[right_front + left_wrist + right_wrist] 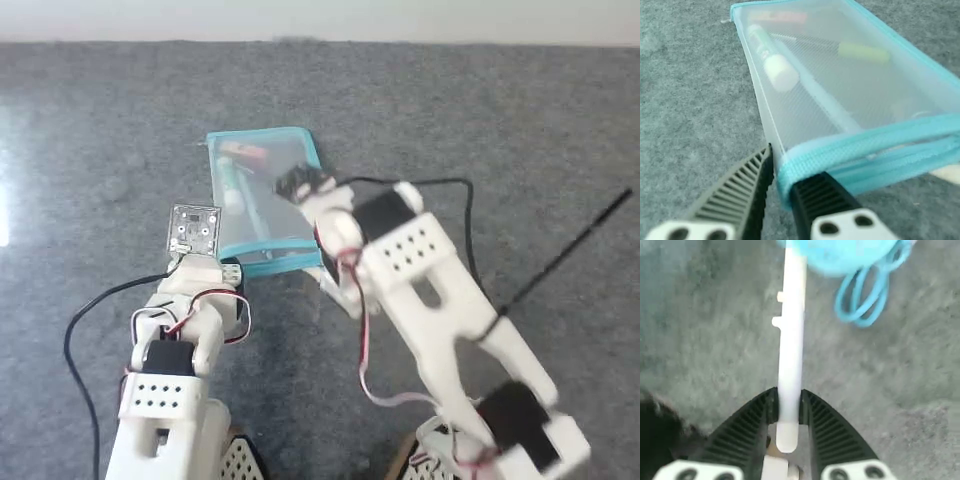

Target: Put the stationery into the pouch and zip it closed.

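Left fingers (745, 190) pinch the pouch (840, 95) corner to steady its mouth — my right fingers (747, 427) clamp the white pen (791, 350) to feed it in.

Soft, even light fills the high view, and the grey desk (520, 110) washes pale with glare at 9 o'clock. Shadows are faint and diffuse, gathering under the arms (440, 300) toward 6 o'clock. In the left wrist view the translucent pouch (855, 95) glows with light passing through. In the right wrist view the white pen (790, 340) shines bright while the desk darkens toward 8 o'clock.
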`<state>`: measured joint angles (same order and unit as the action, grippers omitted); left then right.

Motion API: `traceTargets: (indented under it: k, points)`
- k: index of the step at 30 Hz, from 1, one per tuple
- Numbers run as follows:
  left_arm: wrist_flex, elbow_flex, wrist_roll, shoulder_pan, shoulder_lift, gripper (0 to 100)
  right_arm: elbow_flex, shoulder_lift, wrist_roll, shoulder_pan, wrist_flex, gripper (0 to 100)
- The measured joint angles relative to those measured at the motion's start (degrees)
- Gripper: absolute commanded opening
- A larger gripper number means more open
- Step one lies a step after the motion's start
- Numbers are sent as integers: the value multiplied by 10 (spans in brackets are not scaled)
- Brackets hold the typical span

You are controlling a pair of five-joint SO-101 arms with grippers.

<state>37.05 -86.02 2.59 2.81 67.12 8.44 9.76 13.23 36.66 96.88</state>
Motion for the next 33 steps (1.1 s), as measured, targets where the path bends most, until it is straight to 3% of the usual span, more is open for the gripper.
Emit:
traceTargets:
  k: [5,12,24,33]
  points:
    - [0,0,0,0,0,12,-82,-50,-4,-2,37,8]
    - [0,0,0,0,0,12,-47,-33,34,-2,38,8]
    - [0,0,0,0,0,12,16,220,47,-1,38,8]
    - [-1,0,0,0,0,12,16,269,28,-1,38,8]
